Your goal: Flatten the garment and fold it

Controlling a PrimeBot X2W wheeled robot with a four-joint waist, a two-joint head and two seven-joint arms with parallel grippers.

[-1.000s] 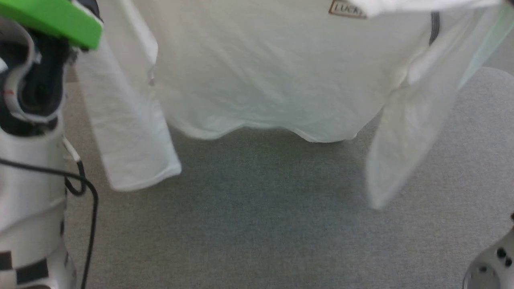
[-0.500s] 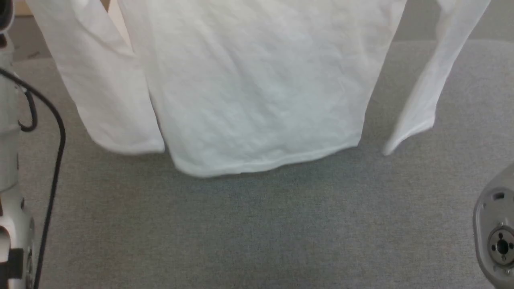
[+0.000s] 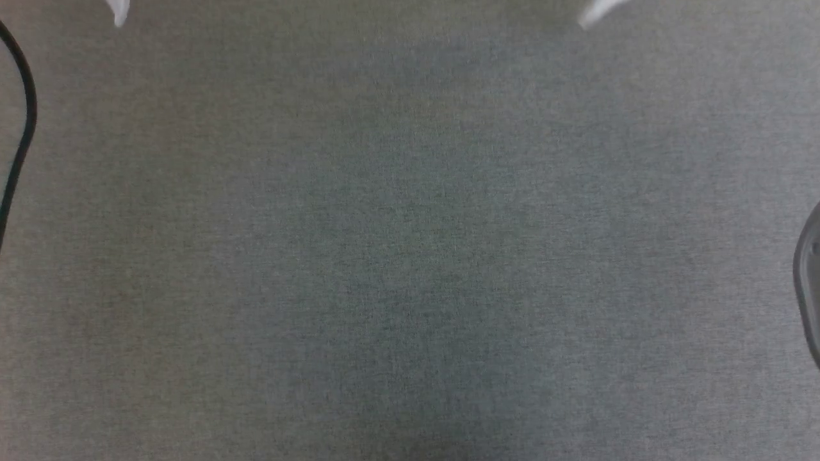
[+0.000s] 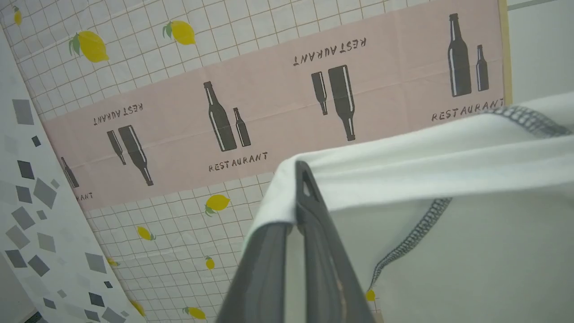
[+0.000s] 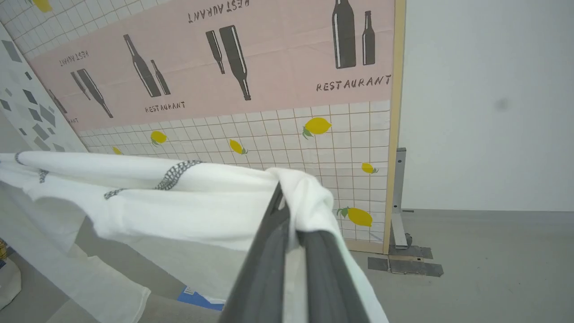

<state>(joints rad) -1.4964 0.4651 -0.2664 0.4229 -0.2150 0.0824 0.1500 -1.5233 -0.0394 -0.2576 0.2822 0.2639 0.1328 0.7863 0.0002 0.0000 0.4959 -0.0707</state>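
The garment [image 4: 448, 179] is a thin white shirt with dark zigzag stitching, and it hangs in the air between my two grippers. My left gripper [image 4: 298, 202] is shut on a folded edge of it near a stitched seam. My right gripper [image 5: 283, 213] is shut on the other end of the garment [image 5: 202, 197], which drapes over its fingertips while a sleeve dangles below. In the head view, two white garment tips [image 3: 119, 11] [image 3: 592, 11] poke in at the top edge above the grey table [image 3: 410, 256].
A partition [image 5: 269, 67] printed with bottles, lemons and the word RESTAURANT stands beyond the grippers, with a white wall [image 5: 484, 103] to its right. A black cable [image 3: 25, 115] curves along the head view's left edge. A grey robot part [image 3: 810, 282] shows at the right edge.
In the head view the garment's body and sleeves have gone up out of the picture, leaving two tips at the top. The left arm has also left that view; the camera may have moved.
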